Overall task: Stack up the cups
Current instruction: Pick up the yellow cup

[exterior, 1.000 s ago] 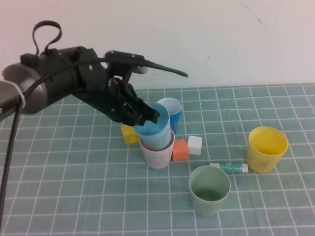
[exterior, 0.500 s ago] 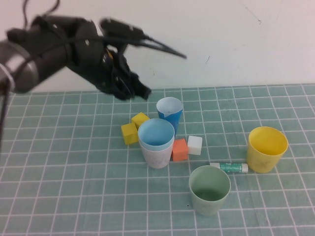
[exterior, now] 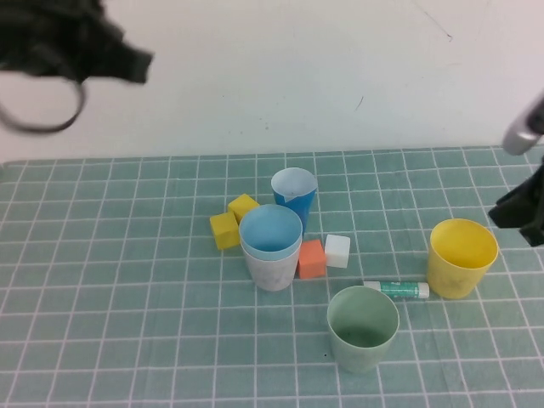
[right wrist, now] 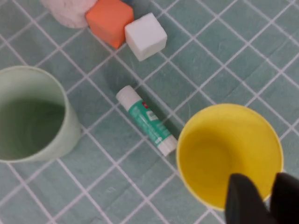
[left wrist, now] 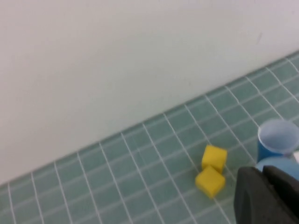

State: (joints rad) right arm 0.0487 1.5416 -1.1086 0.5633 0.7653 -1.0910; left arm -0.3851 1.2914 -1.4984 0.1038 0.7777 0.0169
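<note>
A light blue cup (exterior: 270, 229) sits nested in the pale pink cup (exterior: 274, 272) at mid table. A darker blue cup (exterior: 294, 195) stands just behind them and shows in the left wrist view (left wrist: 277, 140). The sage green cup (exterior: 363, 327) stands in front, upright and empty (right wrist: 28, 114). The yellow cup (exterior: 461, 257) stands at the right (right wrist: 224, 149). My left gripper (exterior: 140, 64) is raised at the far upper left, empty, its fingers together (left wrist: 262, 173). My right gripper (exterior: 517, 217) hangs at the right edge beside the yellow cup, open and empty, its fingers over that cup's rim (right wrist: 264, 189).
Two yellow cubes (exterior: 231, 219) lie left of the stacked cups. An orange cube (exterior: 311, 257) and a white cube (exterior: 337, 251) lie to their right. A green-and-white glue stick (exterior: 396, 290) lies between the green and yellow cups. A white wall stands behind the checked mat.
My left gripper let go of the light blue cup, now seated in the pink cup, and rose away up and to the left. My right arm has come in at the right edge.
</note>
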